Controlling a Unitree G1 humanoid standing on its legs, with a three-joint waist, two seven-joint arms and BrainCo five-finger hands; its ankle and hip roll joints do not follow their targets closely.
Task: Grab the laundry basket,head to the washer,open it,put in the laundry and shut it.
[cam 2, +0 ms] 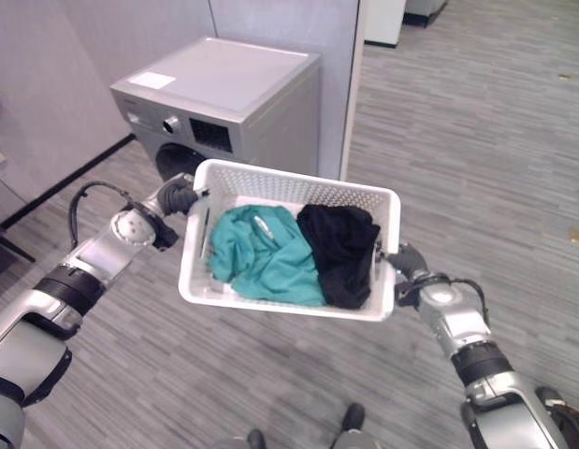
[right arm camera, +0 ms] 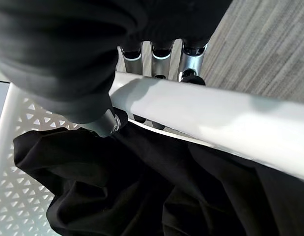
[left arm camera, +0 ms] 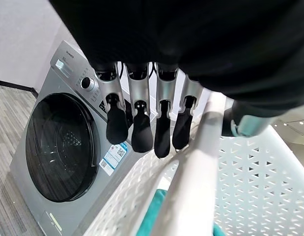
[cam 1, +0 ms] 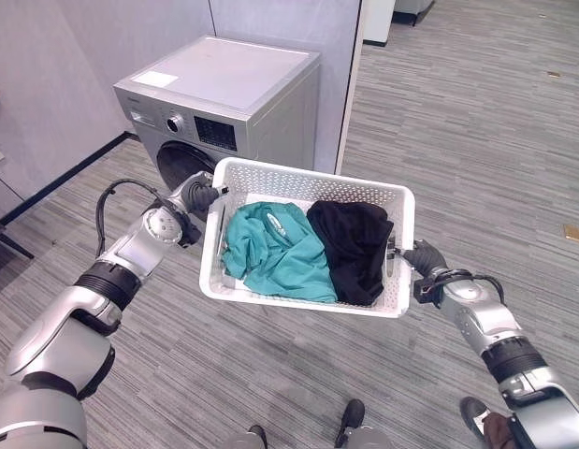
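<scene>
Left hand (cam 1: pixel 203 197) and right hand (cam 1: pixel 422 258) clamp opposite rims of white perforated plastic laundry basket (cam 1: pixel 298 185); carry step. Silver front-loading washer (cam 1: pixel 224 103) at 11 o'clock, door closed. Next: set basket down, free a hand.

A white perforated laundry basket (cam 1: pixel 306 182) is held tilted, its left end higher, above the striped grey carpet, just in front of a silver front-loading washer (cam 1: pixel 224 103). Inside lie a crumpled teal garment (cam 1: pixel 275 251) on the left and a black garment (cam 1: pixel 354 245) on the right, touching. The washer's round dark-glass door (left arm camera: pixel 61 147) is closed.
</scene>
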